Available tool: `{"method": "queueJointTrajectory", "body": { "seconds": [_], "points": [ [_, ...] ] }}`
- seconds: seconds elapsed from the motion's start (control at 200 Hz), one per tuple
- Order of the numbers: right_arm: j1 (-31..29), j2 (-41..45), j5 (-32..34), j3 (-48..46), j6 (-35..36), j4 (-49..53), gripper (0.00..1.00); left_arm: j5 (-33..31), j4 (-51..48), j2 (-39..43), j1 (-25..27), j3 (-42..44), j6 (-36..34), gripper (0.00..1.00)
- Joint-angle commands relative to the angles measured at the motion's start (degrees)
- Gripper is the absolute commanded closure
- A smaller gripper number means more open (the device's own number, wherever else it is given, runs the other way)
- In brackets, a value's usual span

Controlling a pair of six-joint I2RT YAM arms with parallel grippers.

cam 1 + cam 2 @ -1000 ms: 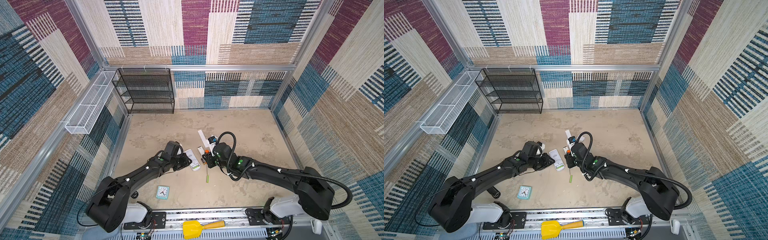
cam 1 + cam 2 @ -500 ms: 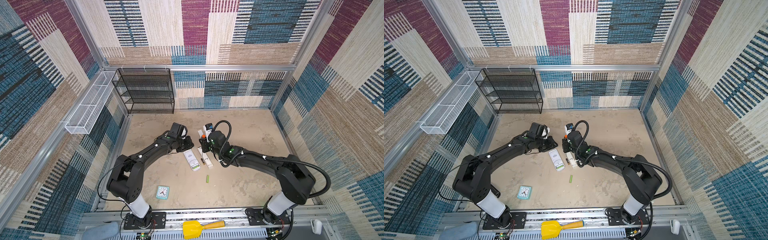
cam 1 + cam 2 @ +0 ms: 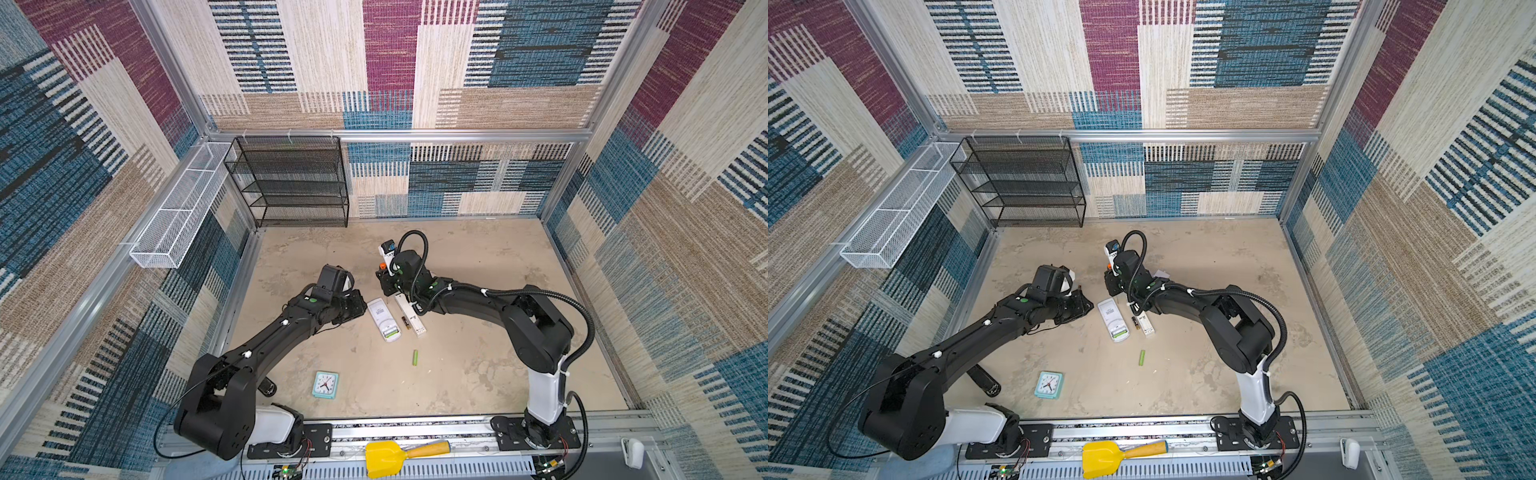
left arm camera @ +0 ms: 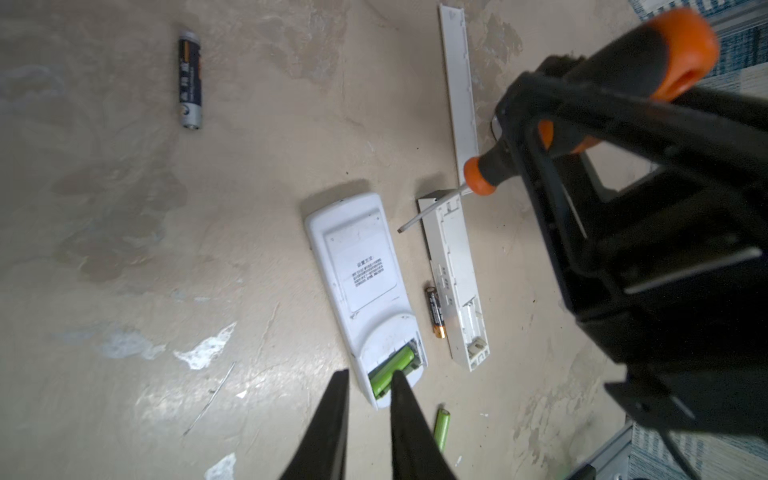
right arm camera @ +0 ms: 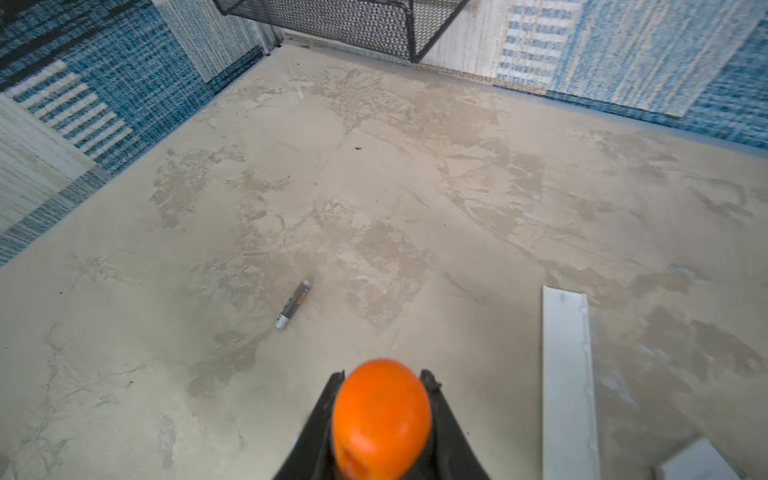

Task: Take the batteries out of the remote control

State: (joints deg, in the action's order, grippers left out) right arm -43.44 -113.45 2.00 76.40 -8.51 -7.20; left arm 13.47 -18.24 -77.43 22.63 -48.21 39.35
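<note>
The white remote control [image 4: 357,282] [image 3: 383,316] lies face down with its battery bay uncovered. One green battery [image 4: 392,365] sits in the bay. Another green battery [image 4: 441,428] [image 3: 414,357] lies loose on the floor. A dark battery with a golden end [image 4: 435,311] [image 3: 403,322] rests beside a slim white remote [image 4: 455,270]. A further dark battery [image 4: 190,83] [image 5: 293,305] lies apart. My left gripper [image 4: 370,374] [image 3: 358,307] hovers beside the remote, narrowly open and empty. My right gripper [image 5: 382,378] [image 3: 384,283] is shut on the orange-handled screwdriver [image 4: 673,50], its shaft [image 4: 432,208] above the slim remote.
A long white cover strip [image 4: 457,83] [image 5: 567,374] lies on the floor. A black wire rack [image 3: 291,183] and a white mesh basket [image 3: 178,208] stand at the back left. A small teal clock [image 3: 325,384] sits near the front, a yellow scoop [image 3: 386,457] on the rail.
The right gripper with the screwdriver drew back from the remote's bay end toward the far side. The left gripper pulled away, then moved left, off the remote's far end.
</note>
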Motion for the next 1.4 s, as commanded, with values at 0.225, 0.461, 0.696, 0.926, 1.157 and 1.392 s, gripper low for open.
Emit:
{"method": "queueJointTrajectory", "body": {
  "seconds": [0.225, 0.461, 0.696, 0.926, 1.157, 1.392],
  "points": [
    [-0.7, -2.3, -11.9, 3.6, 1.9, -0.5, 1.00, -2.3, -1.4, 4.5, -0.1, 3.9, 1.9, 0.78],
    [-1.5, -0.9, -16.1, 2.0, 0.3, -0.1, 1.00, -2.6, -2.2, 6.7, -0.1, 5.0, 1.9, 0.78],
    [-2.4, 2.3, -15.8, 1.3, -2.4, 1.5, 1.00, -1.9, -2.1, 7.7, -0.1, 6.0, 2.4, 0.78],
    [-2.4, 7.9, -2.3, 1.4, -5.5, 6.9, 1.00, 0.1, -1.0, 6.7, 0.5, 5.8, 3.2, 0.79],
    [-2.4, 13.2, 9.4, -5.9, -12.9, 8.6, 1.00, 0.9, 1.2, 1.8, 2.3, 5.1, 3.3, 0.79],
    [-2.9, 12.4, 13.1, -8.5, -18.2, 11.0, 1.00, 2.9, 2.7, -6.3, 3.2, 0.2, 2.5, 0.79]
  ]
}}
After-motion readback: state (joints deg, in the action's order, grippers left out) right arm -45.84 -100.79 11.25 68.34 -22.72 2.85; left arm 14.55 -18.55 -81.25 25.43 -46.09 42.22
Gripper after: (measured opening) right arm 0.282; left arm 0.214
